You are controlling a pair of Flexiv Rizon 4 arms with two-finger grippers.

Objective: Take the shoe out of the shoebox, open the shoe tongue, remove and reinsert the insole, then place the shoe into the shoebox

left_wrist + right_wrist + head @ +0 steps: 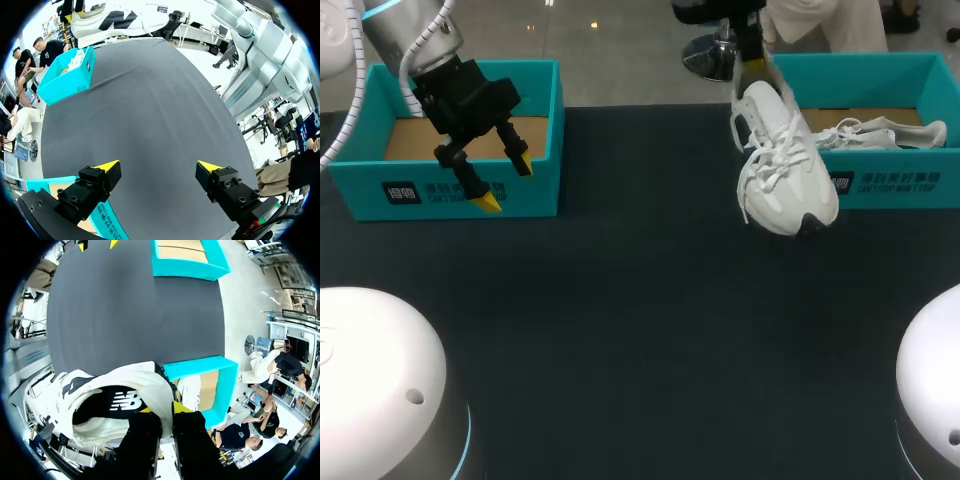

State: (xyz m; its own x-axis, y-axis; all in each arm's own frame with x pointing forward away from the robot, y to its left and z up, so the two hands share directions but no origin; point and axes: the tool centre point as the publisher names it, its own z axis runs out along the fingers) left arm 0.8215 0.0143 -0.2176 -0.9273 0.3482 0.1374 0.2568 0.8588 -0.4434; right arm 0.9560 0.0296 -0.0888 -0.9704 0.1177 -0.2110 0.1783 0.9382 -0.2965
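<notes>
**Shoe's out of the box, basically everything else left to do**

The white shoe (785,165) is hanging in the air in the upper right of the head view, toe pointing down and laces dangling. It sits just in front of the right shoebox (895,188) and isn't touching the table (640,330). The right gripper (169,415) is clamped on the heel collar, one finger inside the shoe and one outside.

From the right wrist view I think the dark patch inside the opening is the insole (107,410), but it's a cramped angle so don't quote me.

Progress, as I read it: step one (shoe out of the box) is pretty much done. It hasn't been set down. The tongue isn't pulled open, the laces look done up, and the insole hasn't come out. So tongue, insole out and in, and the return to the box are all to come.

Count:
- shoes: two, the held one plus a second white shoe (880,135) lying on its side inside the right shoebox
- shoeboxes: two, both teal and lidless; the left shoebox (535,195) sits upper left with nothing in it that I can see
- grippers: two

The left gripper (505,184) hangs over the front wall of the left shoebox, fingers spread wide, holding nothing.
</notes>
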